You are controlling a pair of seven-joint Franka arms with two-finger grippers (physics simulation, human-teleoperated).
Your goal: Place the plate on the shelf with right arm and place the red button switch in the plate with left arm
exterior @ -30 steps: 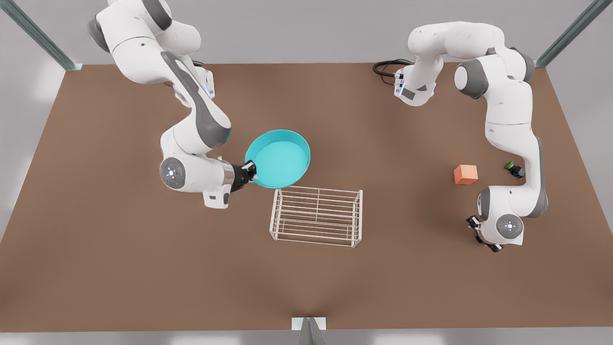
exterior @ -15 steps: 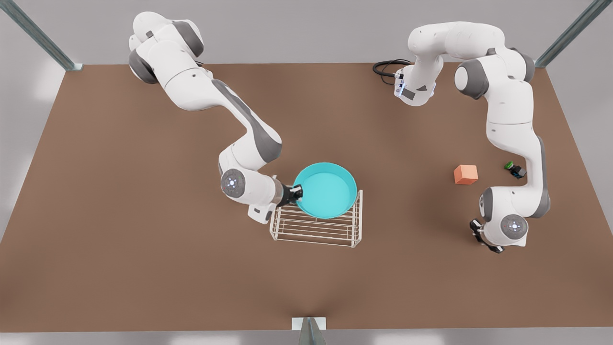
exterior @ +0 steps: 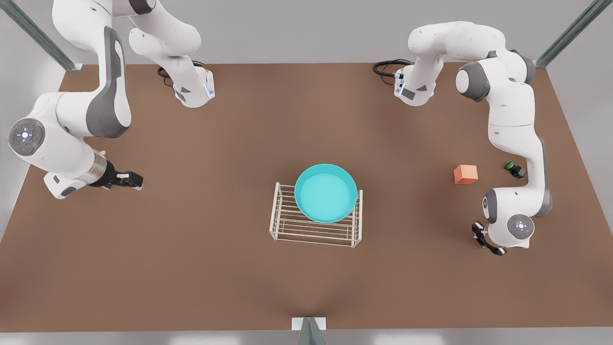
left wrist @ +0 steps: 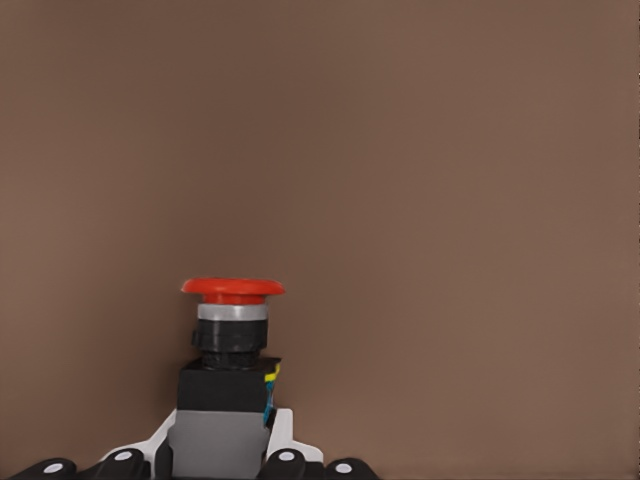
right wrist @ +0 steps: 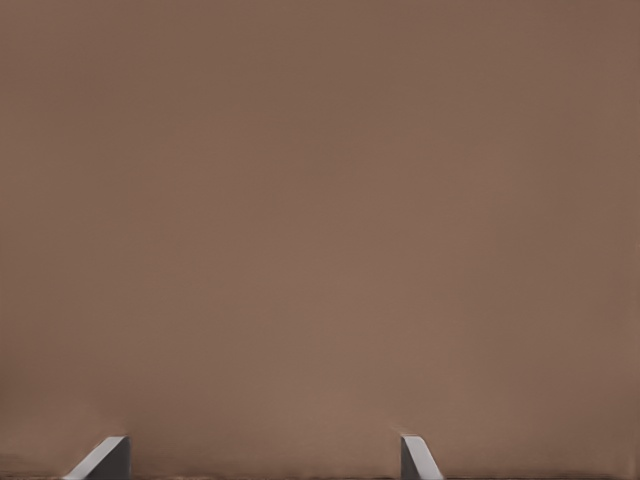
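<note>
Matt turquoise plate (exterior: 325,193), white wire shelf (exterior: 313,229) (thin bars)

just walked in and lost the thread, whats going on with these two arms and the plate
The turquoise plate sits on the white wire shelf, toward its far right corner. The right gripper is open above bare table at the front view's left. The left gripper, at the front view's right, is shut on the red button switch. An orange cube and a green-capped switch lie nearby.

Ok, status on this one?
Right gripper open, parked at the front view's left. Plate on the shelf. Left gripper at the red switch, grip unconfirmed. Nothing between switch and plate.
</note>
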